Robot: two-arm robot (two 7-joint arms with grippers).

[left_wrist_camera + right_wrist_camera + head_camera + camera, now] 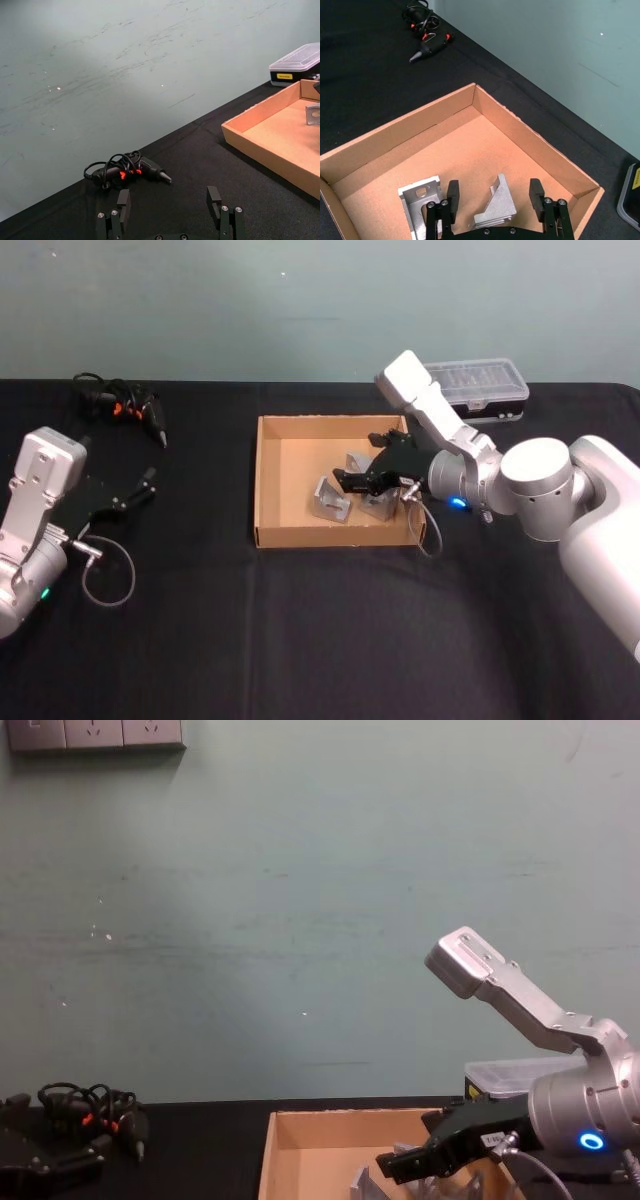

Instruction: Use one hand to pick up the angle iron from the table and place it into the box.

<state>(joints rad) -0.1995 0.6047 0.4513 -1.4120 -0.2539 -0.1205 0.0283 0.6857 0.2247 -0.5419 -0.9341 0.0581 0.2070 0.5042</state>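
Three cast grey metal angle irons lie on the floor of the wide shallow tan cardboard box [268,475], toward its right near corner: one [420,200] to the left, the others [499,204] just beside it. The right black jointed-finger gripper [495,194] hangs inside the box directly over the second bracket, fingers spread apart with nothing between them; the bracket sits in the gap below, its sloped web running roughly along the line the wrist points. From the head view it is hard to tell whether the fingertips touch the metal or clear it. Judgement: placement looks done for this piece, and the next move turns on lifting straight up, since the bracket lies between the fingers. The left black gripper [128,497] hangs parked just over the flat matte black tabletop [300,640], well apart from the box, fingers spread and empty.
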